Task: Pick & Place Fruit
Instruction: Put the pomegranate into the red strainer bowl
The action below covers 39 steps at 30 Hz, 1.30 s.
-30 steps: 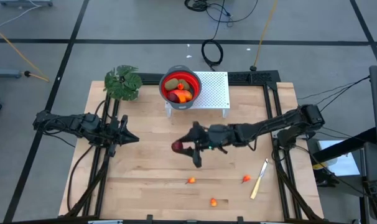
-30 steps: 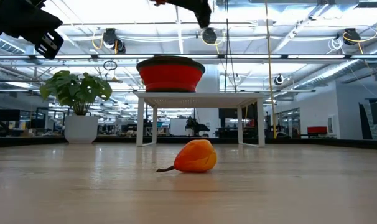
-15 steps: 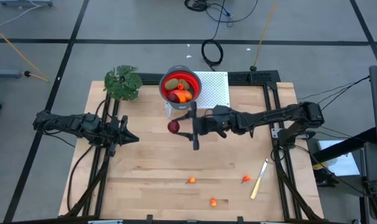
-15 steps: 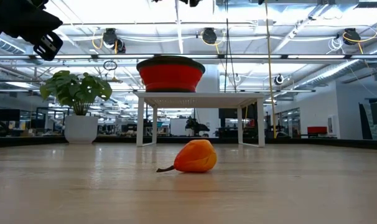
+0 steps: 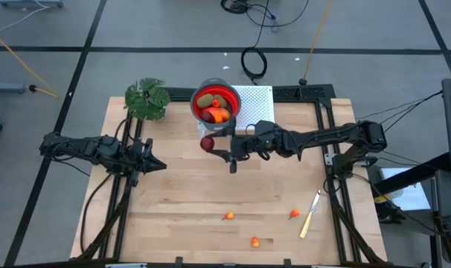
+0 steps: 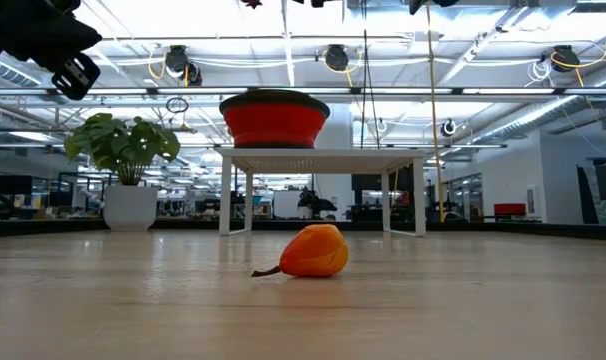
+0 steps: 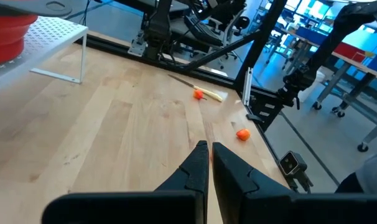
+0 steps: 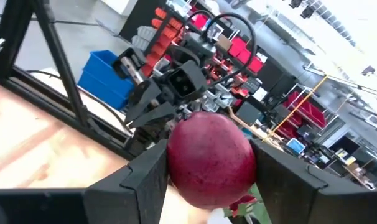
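While the left gripper (image 5: 157, 165) waits shut above the table's (image 5: 173, 216) left side, the right gripper (image 5: 214, 147) holds a dark red fruit (image 5: 208, 144) between its fingers, high above the back middle of the table. A second ago this fruit hung nearer the table's centre; it has since travelled toward the red bowl (image 5: 231, 104), which sits on a white stand (image 5: 259, 112) at the back edge. The fruit is now just in front of the bowl's rim, not yet over it. The bowl already holds olive-brown and orange fruit. Three small orange-red bits (image 5: 228, 217) lie loose near the front edge, beside a knife (image 5: 309, 214) toward the front right corner. A plant (image 5: 146, 99) stands at the back left corner. Judging by this, the carry is nearly done, with the release into the bowl likely next.
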Each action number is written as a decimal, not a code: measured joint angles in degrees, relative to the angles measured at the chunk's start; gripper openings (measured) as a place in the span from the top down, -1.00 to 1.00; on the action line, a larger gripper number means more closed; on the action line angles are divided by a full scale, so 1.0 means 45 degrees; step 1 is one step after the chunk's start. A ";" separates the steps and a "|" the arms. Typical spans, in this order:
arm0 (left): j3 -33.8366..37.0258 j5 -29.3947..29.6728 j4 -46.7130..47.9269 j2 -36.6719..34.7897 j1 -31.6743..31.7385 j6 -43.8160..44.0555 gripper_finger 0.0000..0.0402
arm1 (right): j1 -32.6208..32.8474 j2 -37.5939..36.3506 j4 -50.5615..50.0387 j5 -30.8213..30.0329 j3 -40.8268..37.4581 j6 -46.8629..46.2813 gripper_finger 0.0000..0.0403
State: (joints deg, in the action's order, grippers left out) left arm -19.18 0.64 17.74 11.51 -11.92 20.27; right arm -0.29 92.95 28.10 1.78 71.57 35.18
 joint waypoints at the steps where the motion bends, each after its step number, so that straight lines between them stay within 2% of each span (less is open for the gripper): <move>1: 0.0000 0.0000 -0.0001 0.0000 -0.0003 -0.0003 0.90 | -0.0005 0.0000 0.0050 -0.0004 0.0000 -0.0008 -0.03; 4: 0.0000 -0.0003 0.0000 -0.0002 -0.0001 -0.0063 0.90 | -0.0070 0.0000 0.0207 -0.0029 0.0000 -0.0873 -0.03; 6: 0.0000 0.0000 0.0000 0.0000 0.0000 -0.0074 0.90 | -0.0143 0.0000 0.0225 -0.0022 0.0000 -0.2374 -0.03; 15: 0.0000 0.0000 0.0009 -0.0002 0.0000 -0.0328 0.90 | -0.1142 0.0000 0.0373 0.0114 0.0000 -1.2278 -0.03; 25: 0.0000 0.0205 0.0039 0.0000 -0.0001 -0.0481 0.90 | -0.2390 0.0000 0.1448 0.2056 0.0000 -2.1146 -0.03; 33: 0.0000 0.0209 0.0049 -0.0003 -0.0003 -0.0479 0.90 | -0.2999 0.0000 0.3993 0.3288 0.0000 -2.5425 -0.03; 39: 0.0000 0.0219 0.0121 -0.0005 0.0000 -0.0471 0.90 | -0.3192 0.0000 0.7047 0.3701 0.0000 -2.5908 -0.03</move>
State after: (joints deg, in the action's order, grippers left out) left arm -19.18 1.63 18.28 11.49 -11.92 18.15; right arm -14.66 92.95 59.82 18.43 71.57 -81.41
